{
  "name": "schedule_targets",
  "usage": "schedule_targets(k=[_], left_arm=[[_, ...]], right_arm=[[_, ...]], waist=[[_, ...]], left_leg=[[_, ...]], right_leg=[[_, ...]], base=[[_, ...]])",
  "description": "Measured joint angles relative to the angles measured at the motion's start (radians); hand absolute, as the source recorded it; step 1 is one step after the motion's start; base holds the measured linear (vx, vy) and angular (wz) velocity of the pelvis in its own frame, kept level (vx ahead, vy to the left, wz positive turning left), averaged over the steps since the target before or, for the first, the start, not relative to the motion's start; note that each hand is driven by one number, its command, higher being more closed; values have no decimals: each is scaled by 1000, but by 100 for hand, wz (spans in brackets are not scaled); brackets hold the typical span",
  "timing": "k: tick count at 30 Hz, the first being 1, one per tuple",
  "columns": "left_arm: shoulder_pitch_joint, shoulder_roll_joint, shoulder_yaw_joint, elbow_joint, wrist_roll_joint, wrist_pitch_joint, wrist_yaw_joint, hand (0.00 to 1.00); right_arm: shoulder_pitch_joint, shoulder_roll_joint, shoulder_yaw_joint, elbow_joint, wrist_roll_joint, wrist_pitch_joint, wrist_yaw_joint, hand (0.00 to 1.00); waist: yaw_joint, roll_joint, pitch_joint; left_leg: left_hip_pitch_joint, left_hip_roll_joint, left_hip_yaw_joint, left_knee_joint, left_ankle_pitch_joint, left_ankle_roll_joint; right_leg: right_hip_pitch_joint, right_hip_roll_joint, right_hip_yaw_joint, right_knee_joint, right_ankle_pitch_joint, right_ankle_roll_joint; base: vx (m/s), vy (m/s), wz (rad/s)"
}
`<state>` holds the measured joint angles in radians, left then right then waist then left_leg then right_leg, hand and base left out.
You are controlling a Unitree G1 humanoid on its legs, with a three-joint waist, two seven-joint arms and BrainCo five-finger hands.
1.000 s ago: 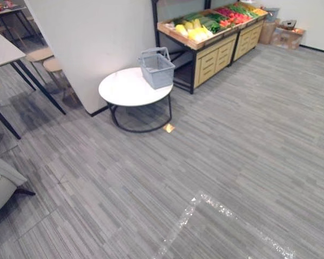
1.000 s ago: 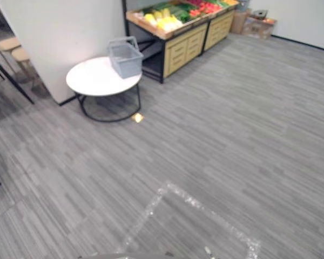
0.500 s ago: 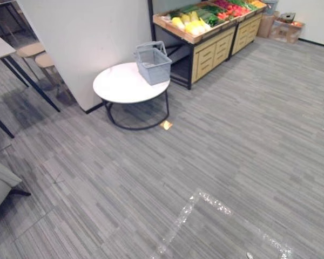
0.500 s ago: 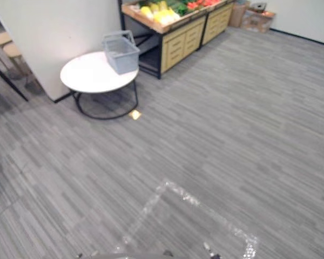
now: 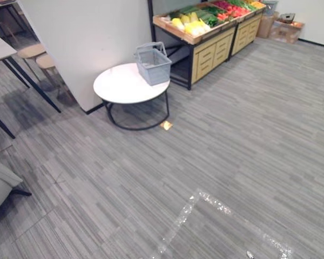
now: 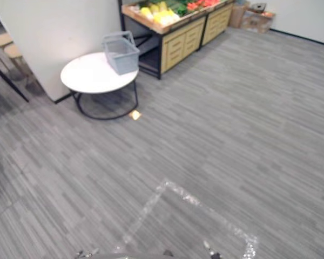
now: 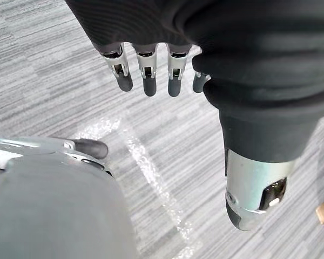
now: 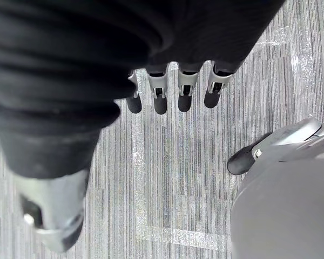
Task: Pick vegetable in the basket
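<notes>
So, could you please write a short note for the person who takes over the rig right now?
Left robot hand: open, empty, hanging over the floor.
Right robot hand: the same.
Grey basket stands on the round white table, beside the wooden stand with vegetables, far across the floor.
Done: nothing picked yet.
Left: approach the stand, take a vegetable, put it in the basket.

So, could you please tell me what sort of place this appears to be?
Probably a mock grocery shop: a wooden produce stand with drawers holds yellow, green and red vegetables, and a grey plastic shopping basket sits on a round white table.
</notes>
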<state>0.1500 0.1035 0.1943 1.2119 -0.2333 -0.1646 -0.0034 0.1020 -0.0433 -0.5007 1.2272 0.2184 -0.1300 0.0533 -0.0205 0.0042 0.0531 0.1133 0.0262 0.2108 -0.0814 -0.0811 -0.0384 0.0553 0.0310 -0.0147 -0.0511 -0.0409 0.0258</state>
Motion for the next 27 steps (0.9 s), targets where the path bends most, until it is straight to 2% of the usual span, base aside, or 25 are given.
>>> schedule_targets(k=[9,11,12,14,15,16,17,18,19,20,21,23,24,26,27], left_arm=[[-4,-1,0,-1,-1,0,-1,0],[-10,-1,0,-1,-1,0,0,0],[-13,-1,1,-2,-1,0,0,0],[-21,-1,8,-3,-1,0,0,0],[-25,2,11,-19,-1,0,1,0],[-24,5,14,-34,-2,0,1,0],[-23,-6,49,-62,-11,0,0,0],[-21,-32,92,-79,-37,0,1,0],[-16,-42,108,-81,-46,0,1,0],[-14,-49,125,-82,-68,0,1,0],[-3,-55,126,-101,-77,-1,3,0],[0,-56,124,-108,-79,-5,3,0],[1,-55,117,-108,-79,-9,6,0],[5,-53,94,-107,-79,-10,9,0],[5,-48,73,-106,-79,-17,18,0]], right_arm=[[1,-9,38,-8,1,-6,19,0],[1,-9,39,-12,19,-6,22,0],[1,-9,38,-15,23,-7,22,0],[4,-11,39,-15,26,-8,22,0],[8,-9,42,-14,26,-8,22,0],[13,-8,43,-14,26,-7,22,0],[17,-11,43,-14,26,-7,21,0],[17,-18,44,-18,26,-7,20,0],[18,-20,49,-25,26,-7,19,0],[22,-21,77,-45,26,-8,18,0],[19,-26,133,-66,25,-7,16,0],[-7,-32,169,-88,25,-8,16,0],[-42,-36,196,-88,25,-9,15,0],[-81,-39,246,-107,26,-16,15,0],[-95,-40,291,-137,26,-27,15,0]], waist=[[-1,5,3],[-1,8,7],[-2,8,9],[-2,14,22],[-4,4,38],[-3,-2,44],[0,2,51],[2,15,67],[4,16,77],[4,20,80],[4,16,83],[6,17,84],[17,14,84],[43,12,85],[50,12,85]], left_leg=[[-4,5,13,17,-11,-14],[-10,9,17,34,-21,-14],[-34,16,21,80,-46,-13],[-81,38,25,210,-107,-29],[-122,51,30,339,-131,-51],[-157,58,31,425,-132,-53],[-241,90,29,621,-127,-49],[-302,124,23,777,-101,-15],[-321,138,24,842,-75,2],[-351,150,21,937,-8,5],[-398,156,17,1019,15,3],[-448,146,-2,1026,-30,-4],[-478,133,-9,969,-59,-5],[-504,120,-8,806,-68,-7],[-514,96,-32,595,-41,-18]], right_leg=[[-1,3,13,0,0,-1],[-12,5,14,24,-11,-15],[-32,7,16,63,-31,-29],[-53,12,17,131,-76,-40],[-52,7,12,159,-113,-53],[-50,3,12,172,-122,-56],[-49,5,9,201,-141,-63],[-36,15,8,228,-162,-71],[-26,18,9,242,-172,-76],[-9,13,17,267,-196,-82],[7,5,26,272,-211,-87],[17,-9,36,274,-222,-86],[19,-21,54,273,-229,-83],[26,-49,79,265,-243,-73],[47,-70,80,248,-257,-56]], base=[[9,-14,-3],[3,-16,-3],[12,-46,-8],[12,-60,1],[-17,-69,15],[-22,-104,13],[10,-87,0],[40,-62,-6],[79,-12,-9],[140,16,-14],[124,15,-14],[153,35,-13],[244,83,-34],[286,117,-35],[333,135,-8]])
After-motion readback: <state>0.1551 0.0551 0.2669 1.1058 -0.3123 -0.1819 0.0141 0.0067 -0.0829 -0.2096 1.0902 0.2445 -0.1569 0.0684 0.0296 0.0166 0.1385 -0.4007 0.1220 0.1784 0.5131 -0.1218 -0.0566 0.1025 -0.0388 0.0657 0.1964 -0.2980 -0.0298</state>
